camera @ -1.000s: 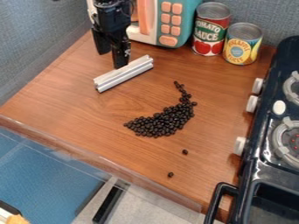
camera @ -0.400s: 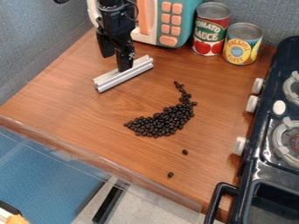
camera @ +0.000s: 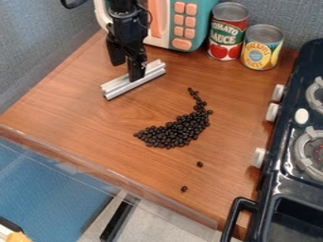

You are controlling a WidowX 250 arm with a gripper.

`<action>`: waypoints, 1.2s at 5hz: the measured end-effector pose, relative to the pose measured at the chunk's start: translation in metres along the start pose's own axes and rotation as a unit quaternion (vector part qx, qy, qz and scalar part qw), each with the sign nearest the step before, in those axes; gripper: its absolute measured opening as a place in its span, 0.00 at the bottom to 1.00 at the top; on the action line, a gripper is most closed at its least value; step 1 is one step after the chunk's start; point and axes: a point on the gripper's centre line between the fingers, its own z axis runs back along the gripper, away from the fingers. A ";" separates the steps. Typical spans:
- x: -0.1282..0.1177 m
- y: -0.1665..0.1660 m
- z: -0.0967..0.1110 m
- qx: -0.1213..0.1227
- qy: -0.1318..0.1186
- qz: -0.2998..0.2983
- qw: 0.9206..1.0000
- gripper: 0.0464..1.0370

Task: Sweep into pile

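The black gripper (camera: 126, 72) hangs, jaws apart, over a ribbed, silvery bar (camera: 118, 89) on the wood-grain desk (camera: 69, 111). Nearer the camera than the jaws, small, glossy dark beans (camera: 174, 133) lie in a curved heap, 2 strays well apart from it. Beyond the jaws, toward the stove (camera: 277, 175), stand 2 closed, cylindrical metal cans: 1 red-labelled can (camera: 225, 35), 1 yellow-labelled can (camera: 261, 49).

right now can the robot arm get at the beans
Probably yes: the gripper is at the metal bar, just up the counter from the beans, and only bare wood lies between bar and beans.
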 end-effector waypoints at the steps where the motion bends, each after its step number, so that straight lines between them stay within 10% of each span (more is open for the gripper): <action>1: -0.003 0.001 -0.010 0.004 0.014 0.002 1.000 0.92; 3: -0.004 0.003 -0.011 0.008 0.015 0.006 1.000 0.33; 6: -0.009 -0.012 0.002 -0.062 0.024 0.036 0.997 0.31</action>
